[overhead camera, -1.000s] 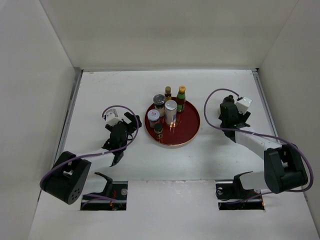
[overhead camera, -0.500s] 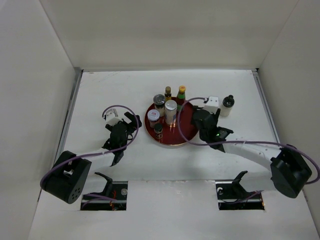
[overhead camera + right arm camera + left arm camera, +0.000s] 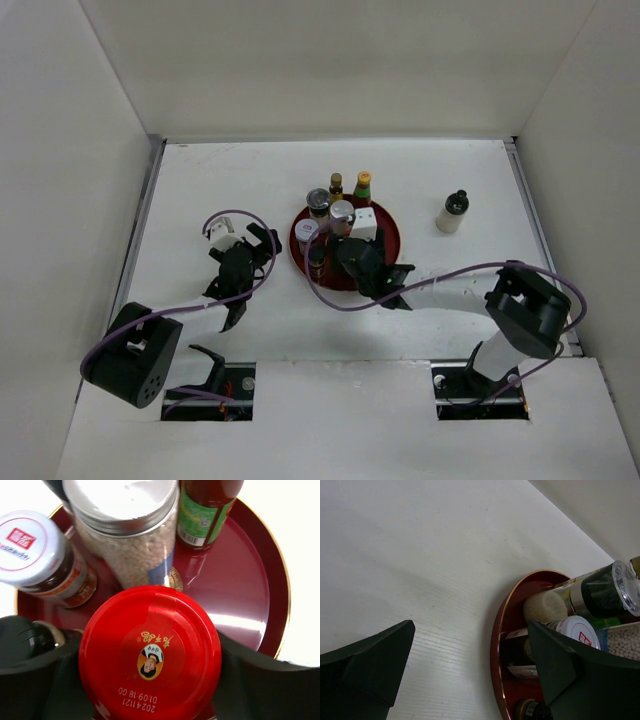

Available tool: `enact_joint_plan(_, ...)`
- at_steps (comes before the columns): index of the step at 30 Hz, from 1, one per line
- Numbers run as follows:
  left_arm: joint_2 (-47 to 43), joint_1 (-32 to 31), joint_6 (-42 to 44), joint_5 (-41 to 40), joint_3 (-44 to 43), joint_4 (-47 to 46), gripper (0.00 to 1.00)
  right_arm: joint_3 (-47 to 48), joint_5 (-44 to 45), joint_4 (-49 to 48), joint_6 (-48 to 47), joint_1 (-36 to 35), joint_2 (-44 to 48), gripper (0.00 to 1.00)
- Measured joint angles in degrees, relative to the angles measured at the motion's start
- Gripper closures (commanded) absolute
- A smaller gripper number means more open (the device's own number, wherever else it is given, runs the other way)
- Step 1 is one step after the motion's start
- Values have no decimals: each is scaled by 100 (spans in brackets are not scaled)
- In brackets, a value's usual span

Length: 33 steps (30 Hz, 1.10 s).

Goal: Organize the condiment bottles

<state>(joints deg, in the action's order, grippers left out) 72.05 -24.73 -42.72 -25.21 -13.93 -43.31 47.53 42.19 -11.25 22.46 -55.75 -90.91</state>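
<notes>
My right gripper [image 3: 352,255] reaches over the front of the round red tray [image 3: 388,243] and is opening around a jar with a red lid [image 3: 150,652], between its dark fingers [image 3: 260,680]. On the tray stand a silver-capped jar [image 3: 125,525], a white-capped jar [image 3: 30,540], a green-labelled bottle [image 3: 207,510], a black-lidded jar [image 3: 318,198], a small yellow-capped bottle [image 3: 336,183] and a small black-capped bottle [image 3: 316,258]. A tall white bottle with a black cap [image 3: 453,212] stands alone on the table at the right. My left gripper [image 3: 255,245] is open and empty just left of the tray.
In the left wrist view the tray's rim [image 3: 497,630] lies just inside my right-hand finger [image 3: 580,675]. White walls close the table at the back and both sides. Both arms' cables loop above the table.
My right arm has swung left from the table's right side to over the tray. The white bottle now stands uncovered at the right. The left arm has not moved.
</notes>
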Motion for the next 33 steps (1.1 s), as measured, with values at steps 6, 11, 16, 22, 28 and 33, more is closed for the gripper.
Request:
enact_joint_plan(6,0,7,-2,-2,0,0,0,-90,2,-127,-22,-11,374,0)
enact_joint_plan(11,0,7,-2,-7,0,0,0,-516,42,-275,-68,415,1663,0)
enact_joint_plan(16,0,7,-2,-7,0,0,0,-686,197,-437,-63,2000,2149,0)
enact_joint_plan(22,0,-7,-4,-9,0,2,0,-254,146,-229,-173,3707,1060,0)
enact_joint_plan(28,0,-7,-4,-9,0,2,0,326,-269,-118,-273,4363,116,0)
enact_joint_plan(33,0,-7,-4,-9,0,4,0,551,-577,-144,-319,4505,-389,27)
